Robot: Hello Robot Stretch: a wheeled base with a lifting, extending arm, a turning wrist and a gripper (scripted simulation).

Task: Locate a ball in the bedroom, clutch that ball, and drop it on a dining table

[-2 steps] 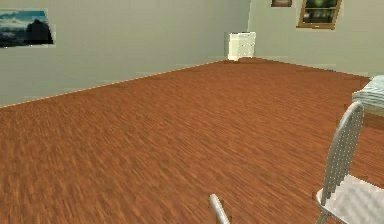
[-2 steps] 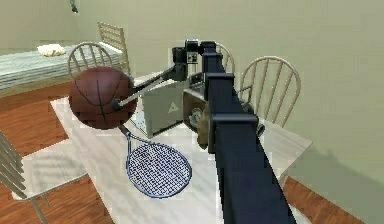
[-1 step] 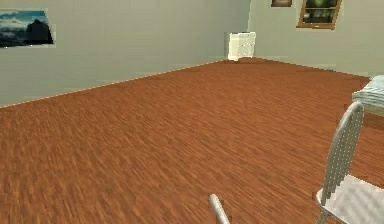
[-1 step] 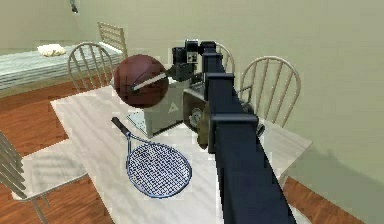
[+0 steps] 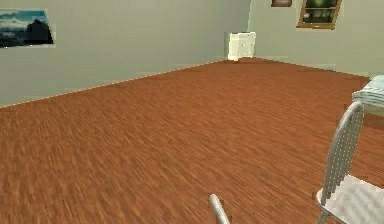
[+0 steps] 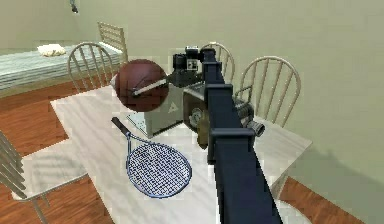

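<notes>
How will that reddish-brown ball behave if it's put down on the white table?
The ball is round, so it would likely roll on the flat table. It looks like a basketball, so it would probably bounce if dropped. The racket and the grey box nearby might stop it; elsewhere it could roll off an edge.

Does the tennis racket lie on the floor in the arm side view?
No, the tennis racket lies flat on the white table, not on the floor.
</notes>
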